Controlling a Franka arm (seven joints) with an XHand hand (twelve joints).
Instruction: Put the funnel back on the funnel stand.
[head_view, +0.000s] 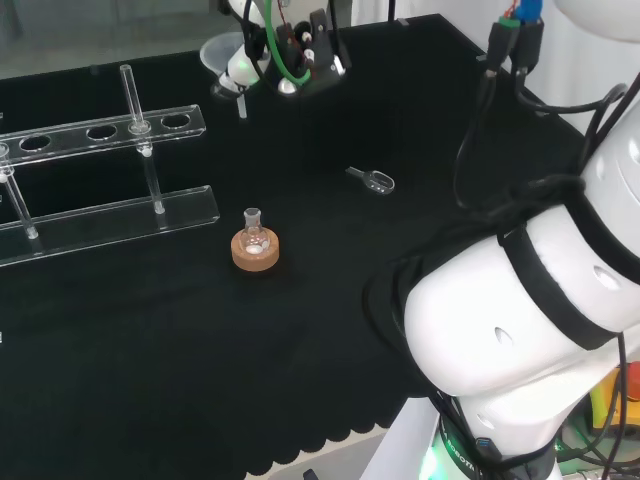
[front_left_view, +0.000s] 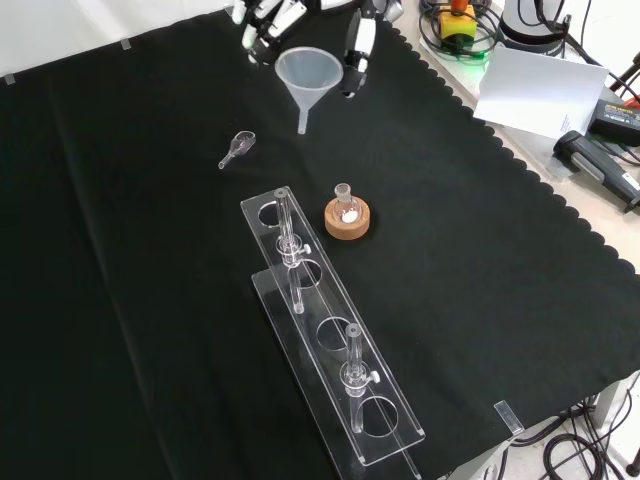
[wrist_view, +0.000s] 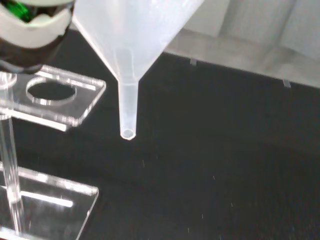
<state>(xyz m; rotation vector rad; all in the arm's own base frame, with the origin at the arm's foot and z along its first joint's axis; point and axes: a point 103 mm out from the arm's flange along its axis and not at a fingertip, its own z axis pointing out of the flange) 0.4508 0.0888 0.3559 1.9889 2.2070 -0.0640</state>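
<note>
The translucent white plastic funnel (front_left_view: 309, 78) hung spout-down above the black cloth (front_left_view: 150, 300), well clear of the clear acrylic funnel stand (front_left_view: 330, 340), whose holes stood empty. The wrist view caught the open spout tip beside the stand's end hole. The black and white hand (front_left_view: 355, 45) pinched the funnel's rim between curled fingers.
</note>
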